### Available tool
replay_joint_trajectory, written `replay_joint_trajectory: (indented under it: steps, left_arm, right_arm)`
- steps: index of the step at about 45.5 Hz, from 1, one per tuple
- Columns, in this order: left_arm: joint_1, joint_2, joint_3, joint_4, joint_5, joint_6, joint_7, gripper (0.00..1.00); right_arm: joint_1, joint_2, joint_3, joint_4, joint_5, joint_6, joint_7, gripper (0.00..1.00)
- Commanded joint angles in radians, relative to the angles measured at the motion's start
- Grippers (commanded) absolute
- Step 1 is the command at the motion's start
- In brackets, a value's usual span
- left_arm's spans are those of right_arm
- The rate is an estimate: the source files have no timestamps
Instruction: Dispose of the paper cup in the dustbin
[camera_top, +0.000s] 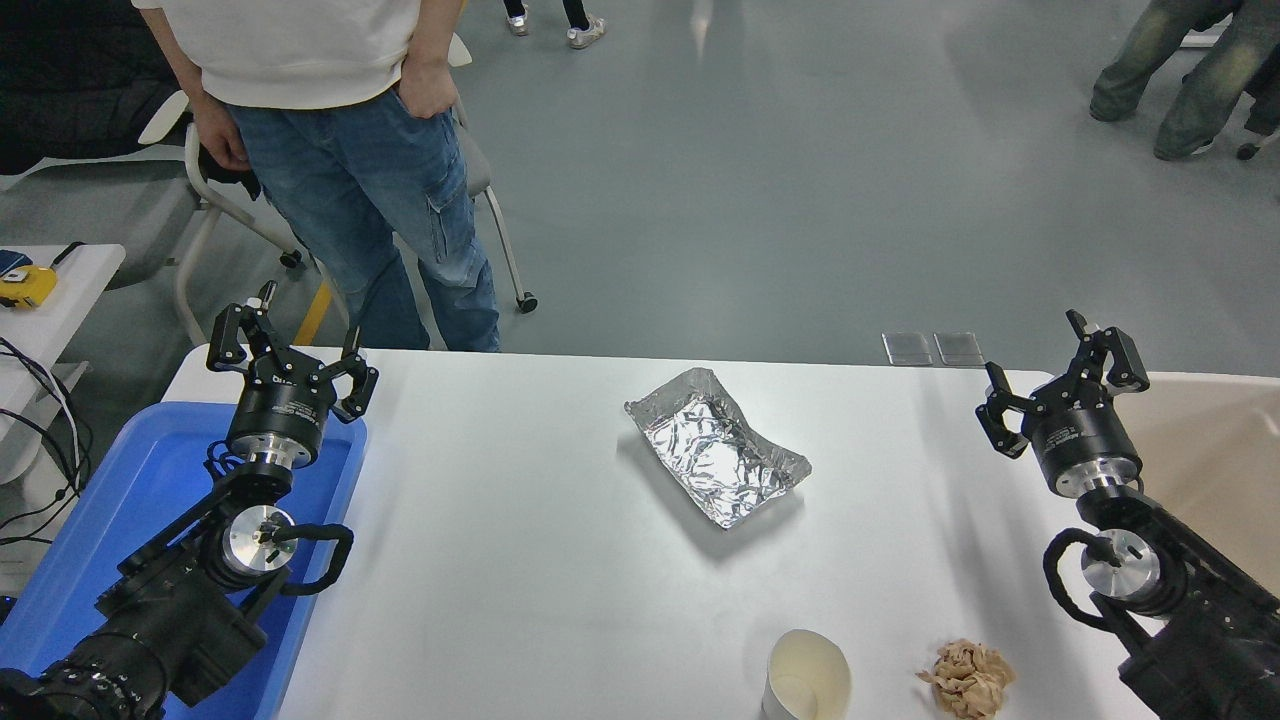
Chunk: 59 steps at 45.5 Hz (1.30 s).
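Observation:
The white paper cup (806, 677) stands upright at the table's near edge, right of centre, showing its cream inside. The beige dustbin (1215, 440) sits off the table's right side, partly cut off by the picture edge. My right gripper (1062, 367) is open and empty, raised near the table's far right corner beside the bin, well away from the cup. My left gripper (291, 350) is open and empty, parked at the left over the blue tub.
A crumpled silver foil tray (715, 447) lies mid-table. A brown paper wad (967, 678) lies right of the cup. A blue plastic tub (140, 500) is at the left. A person in jeans (370, 190) stands at the far left side.

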Motion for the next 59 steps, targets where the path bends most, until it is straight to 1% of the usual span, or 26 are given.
replay_joint_trajectory:
  steps: [1,29,46,59]
  left_arm:
    - [0.000,0.000,0.000,0.000,0.000,0.000,0.002,1.00]
    - [-0.002,0.000,0.000,0.000,0.000,0.000,0.000,1.00]
    - [-0.002,0.000,0.000,0.000,0.000,0.000,0.000,1.00]
    - [-0.002,0.000,0.000,0.000,0.000,0.000,0.000,1.00]
  right_arm:
    - [0.001,0.002,0.000,0.002,0.000,-0.001,0.000,1.00]
    - [0.015,-0.003,0.003,0.017,0.000,-0.003,0.000,1.00]
    - [0.033,-0.083,0.003,0.022,0.000,0.006,0.005,1.00]
    - [0.056,-0.090,0.003,0.008,-0.001,0.003,0.003,1.00]
